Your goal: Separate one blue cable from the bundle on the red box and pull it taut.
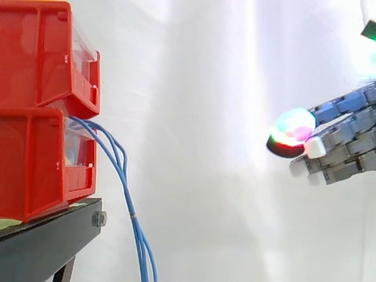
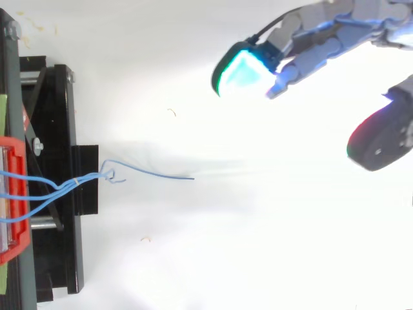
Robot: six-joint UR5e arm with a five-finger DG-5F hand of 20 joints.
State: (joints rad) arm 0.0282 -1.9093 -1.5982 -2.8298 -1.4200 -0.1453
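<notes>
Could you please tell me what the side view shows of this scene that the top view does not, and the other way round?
Side view: an upper red plastic bin stacked on a lower red plastic bin, with the thin blue cables leaving the lower one and hanging down past the black stand. Top view: the cables gathered at a small pale tie, with one strand's loose end straying out toward the hand. Both: the robot hand, fingers relaxed, holding nothing, well apart from the cables.
</notes>
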